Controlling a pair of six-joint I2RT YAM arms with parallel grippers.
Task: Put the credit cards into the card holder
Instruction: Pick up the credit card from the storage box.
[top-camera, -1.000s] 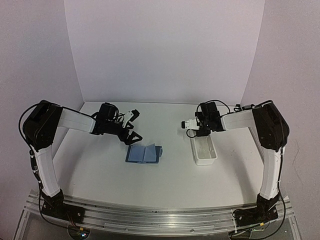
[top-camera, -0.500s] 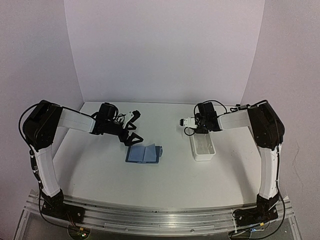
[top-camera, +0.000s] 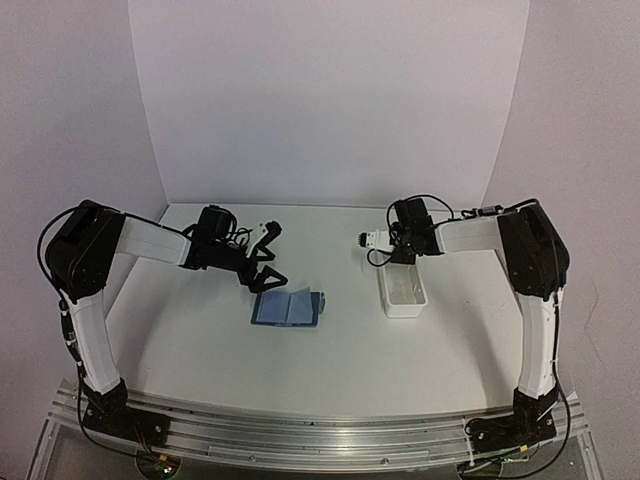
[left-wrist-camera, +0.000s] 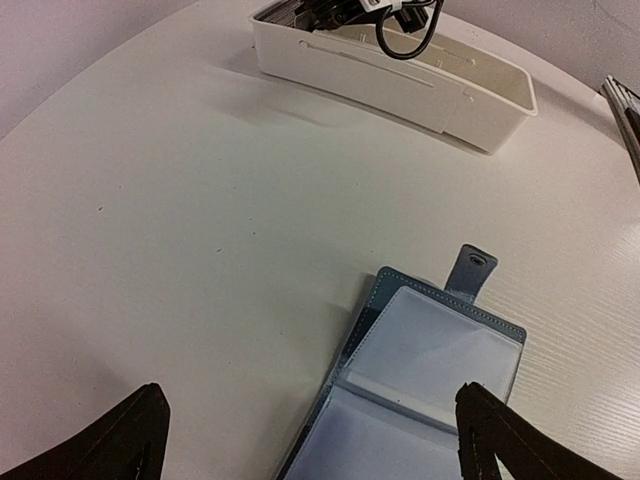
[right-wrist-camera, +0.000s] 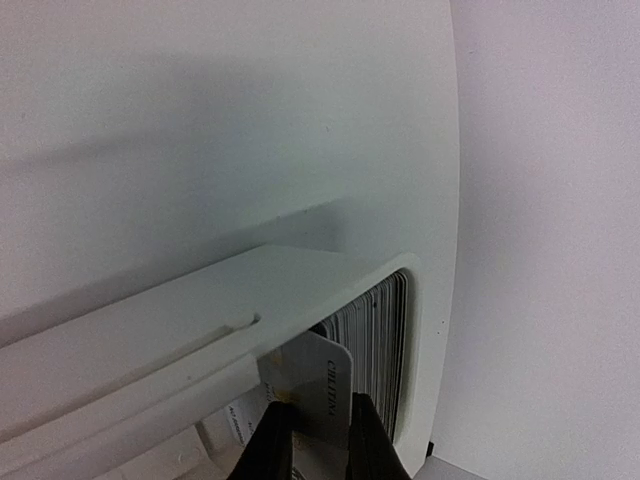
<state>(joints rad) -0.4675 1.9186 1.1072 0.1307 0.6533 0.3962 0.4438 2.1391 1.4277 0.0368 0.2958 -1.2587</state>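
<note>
card holder (left-wrist-camera: 430, 370) | blue, open, clear pockets | right hand (right-wrist-camera: 318, 428) pinches credit card (right-wrist-camera: 315, 378)

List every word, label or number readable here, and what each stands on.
"CHLITINA", as best it reads: on the raised card in the white tray.
Small print on a lower card: too small to read.
The card holder shows no text.

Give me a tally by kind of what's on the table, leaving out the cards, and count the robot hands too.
Blue card holder: 1
White tray: 1
Robot hands: 2, the left hand and the right hand
Total: 4
</note>
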